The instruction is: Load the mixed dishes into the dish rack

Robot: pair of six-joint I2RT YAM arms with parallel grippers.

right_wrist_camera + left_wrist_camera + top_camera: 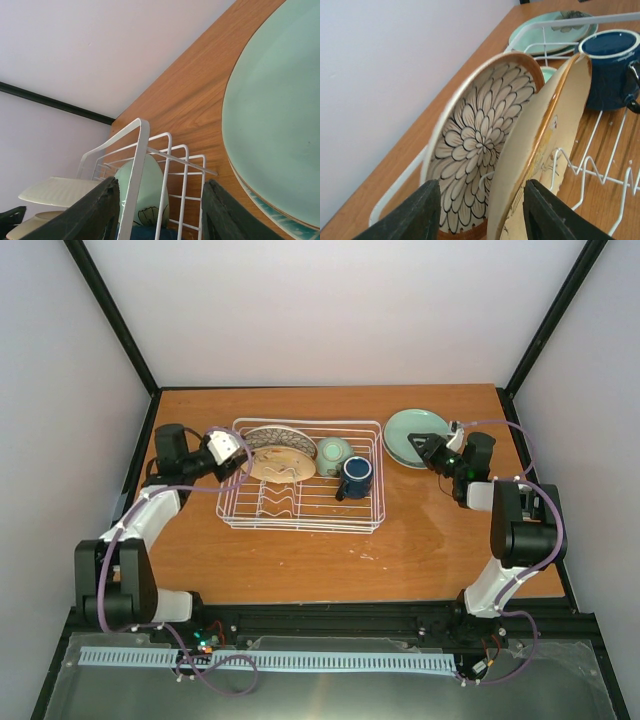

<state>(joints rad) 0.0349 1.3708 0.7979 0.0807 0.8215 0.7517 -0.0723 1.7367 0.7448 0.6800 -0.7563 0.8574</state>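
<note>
The dish rack [308,527] sits on the worktop [420,550] with four dishes in it. At the rack's far-left corner the brown petal plate [480,145] stands on edge. The cream leaf plate [545,125] leans just beside it, on the side toward the rack's middle. The pale-green cup [333,451] is at the rack's far side near the centre, with the dark blue mug [355,476] just beside it toward the rack's right end. The teal plates [408,435] lie stacked flat on the worktop, just beyond the rack's far-right corner.

The left pincer [481,182] is at the rack's left end, about half open and opening, with the cream leaf plate's rim between its fingers; whether either finger touches the rim cannot be told. The right pincer [160,180] is a little under half open and holds nothing. It hangs over the edge of the teal plates, pointing toward the rack.
</note>
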